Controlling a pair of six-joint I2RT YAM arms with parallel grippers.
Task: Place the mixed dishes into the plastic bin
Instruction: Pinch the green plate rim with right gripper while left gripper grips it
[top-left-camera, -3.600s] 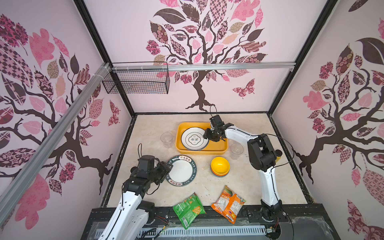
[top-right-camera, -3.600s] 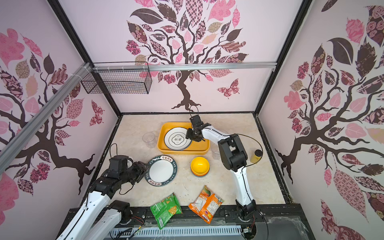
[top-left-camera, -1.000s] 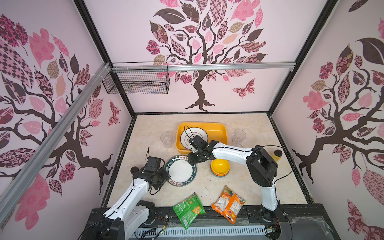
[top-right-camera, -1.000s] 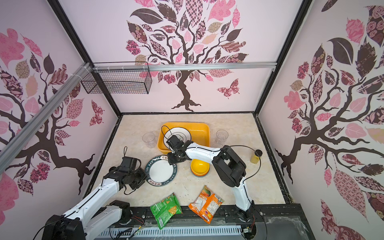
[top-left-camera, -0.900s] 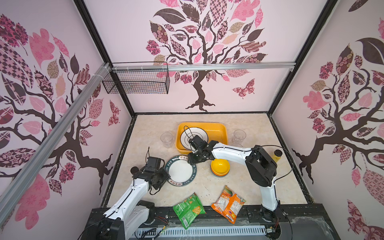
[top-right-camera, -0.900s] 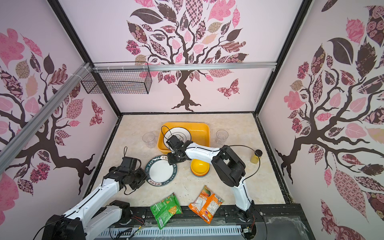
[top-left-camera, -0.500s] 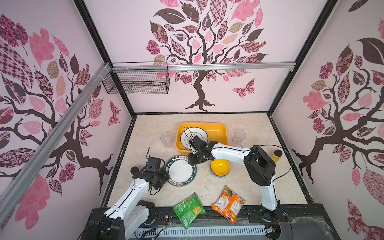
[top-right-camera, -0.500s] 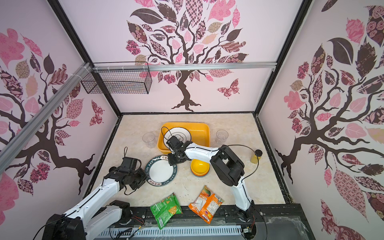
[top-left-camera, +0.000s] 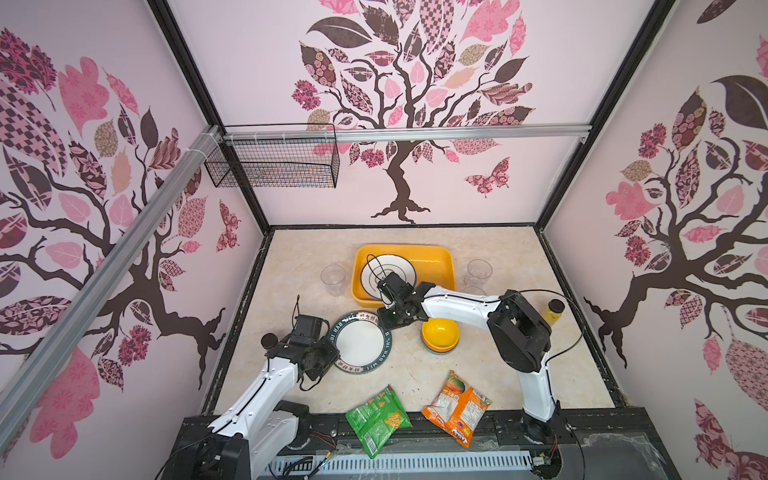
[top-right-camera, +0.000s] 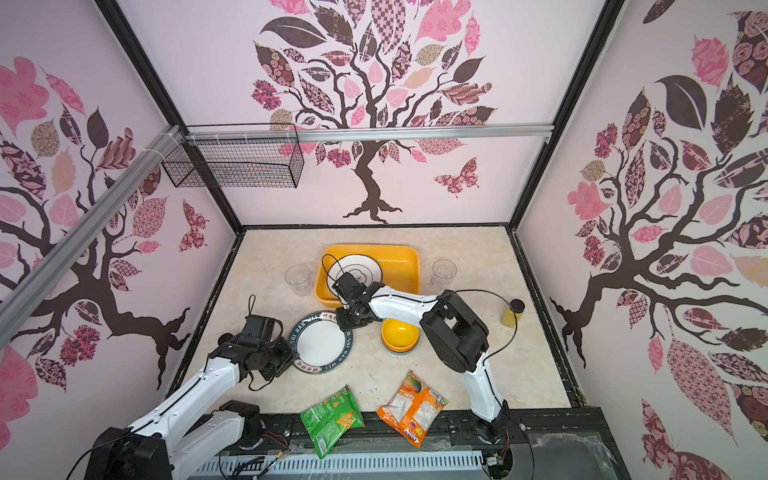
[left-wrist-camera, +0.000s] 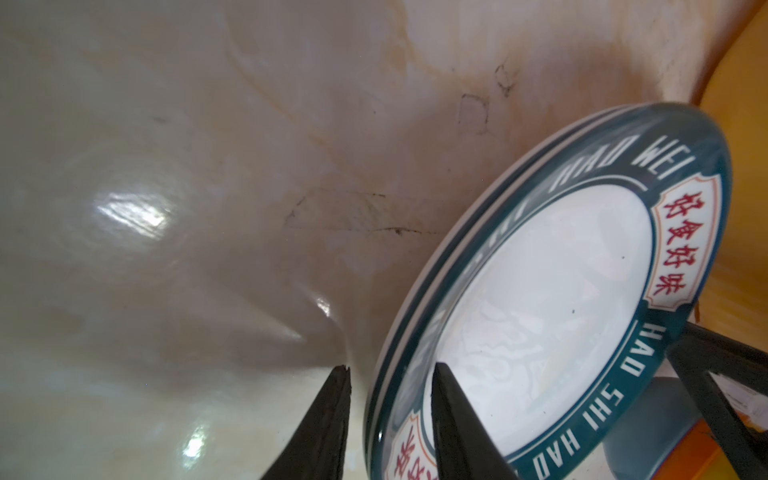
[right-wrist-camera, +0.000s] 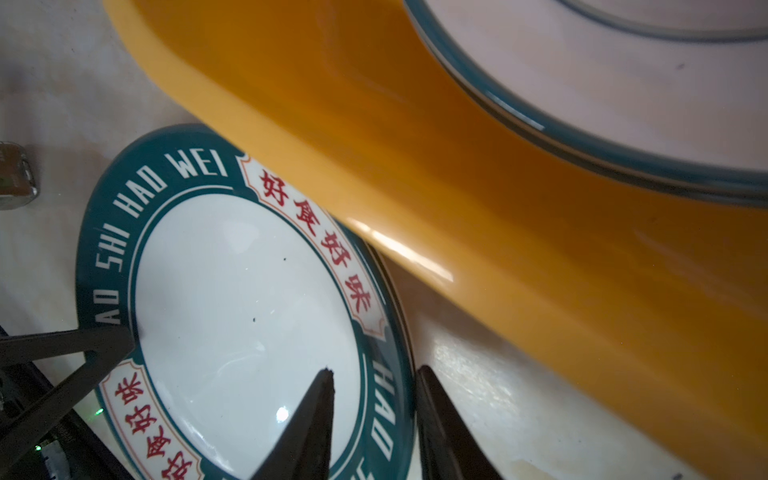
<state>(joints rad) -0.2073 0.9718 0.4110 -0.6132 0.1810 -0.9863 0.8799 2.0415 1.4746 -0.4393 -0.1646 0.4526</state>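
A white plate (top-left-camera: 360, 344) with a dark teal rim and red characters lies flat on the table in both top views; the left wrist view shows a second rim under the plate (left-wrist-camera: 540, 291). My left gripper (top-left-camera: 332, 356) straddles its left rim, open, one finger (left-wrist-camera: 332, 415) a little clear of the edge. My right gripper (top-left-camera: 386, 326) straddles the plate's (right-wrist-camera: 232, 299) far right rim, narrowly open. The yellow-orange plastic bin (top-left-camera: 436, 255) behind holds another plate (top-left-camera: 388, 272). Stacked yellow and orange bowls (top-left-camera: 440, 334) sit to the right, with clear cups (top-left-camera: 332, 279) (top-left-camera: 478, 271) beside the bin.
A green snack bag (top-left-camera: 376, 419) and an orange one (top-left-camera: 457, 407) lie near the front edge. A small yellow bottle (top-left-camera: 552, 311) stands at the right. A black wire basket (top-left-camera: 274, 162) hangs on the back wall. The bin's wall (right-wrist-camera: 498, 249) rises close beside the right gripper.
Both grippers' jaws have narrowed around the plate's rim. The arms and the plate have hardly shifted in the last second.
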